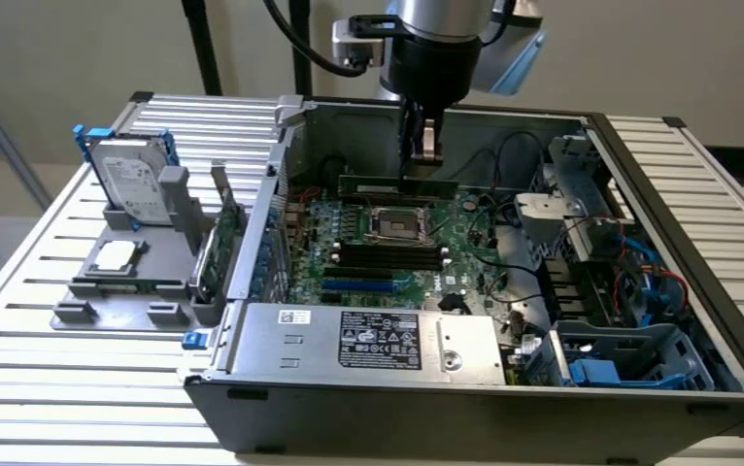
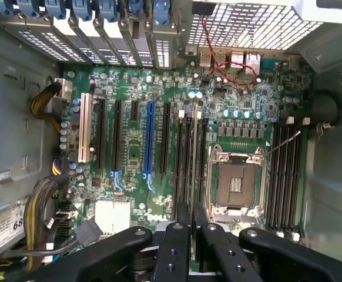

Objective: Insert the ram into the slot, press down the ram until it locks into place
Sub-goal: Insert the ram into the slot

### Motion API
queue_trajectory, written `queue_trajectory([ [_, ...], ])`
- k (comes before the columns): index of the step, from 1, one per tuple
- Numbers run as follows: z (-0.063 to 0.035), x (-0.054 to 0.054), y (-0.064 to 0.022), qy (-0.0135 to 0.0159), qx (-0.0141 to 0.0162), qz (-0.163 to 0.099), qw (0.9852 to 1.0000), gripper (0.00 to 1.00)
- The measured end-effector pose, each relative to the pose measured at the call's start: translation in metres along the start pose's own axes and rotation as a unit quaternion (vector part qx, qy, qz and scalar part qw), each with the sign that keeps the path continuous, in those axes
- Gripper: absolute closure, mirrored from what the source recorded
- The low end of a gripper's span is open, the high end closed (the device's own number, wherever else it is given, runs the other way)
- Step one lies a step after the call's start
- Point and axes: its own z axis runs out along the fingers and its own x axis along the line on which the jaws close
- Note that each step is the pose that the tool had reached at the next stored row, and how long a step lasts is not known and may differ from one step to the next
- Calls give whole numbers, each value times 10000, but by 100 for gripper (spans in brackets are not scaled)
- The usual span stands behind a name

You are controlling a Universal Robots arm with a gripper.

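Case open above — free entry; socket beside the ram, drive cage on exterior view's right

The ram, a thin green stick, hangs level on edge, raised above the slots beside the CPU socket. The long black slot lies empty just beside that socket, among parallel twins.

The motherboard has the white word DELL printed on its green surface. A white sticker on the grey box beside it shows two large digits, perhaps 68. In the exterior view, the power supply, at six o'clock in the case, carries a small white sticker with a square code and a black label whose print is too fine to read.
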Motion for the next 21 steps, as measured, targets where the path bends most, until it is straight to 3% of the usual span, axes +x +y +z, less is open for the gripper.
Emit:
queue_trajectory([
  [21, 381, 7, -34, 0, 0, 0, 10000, 86],
])
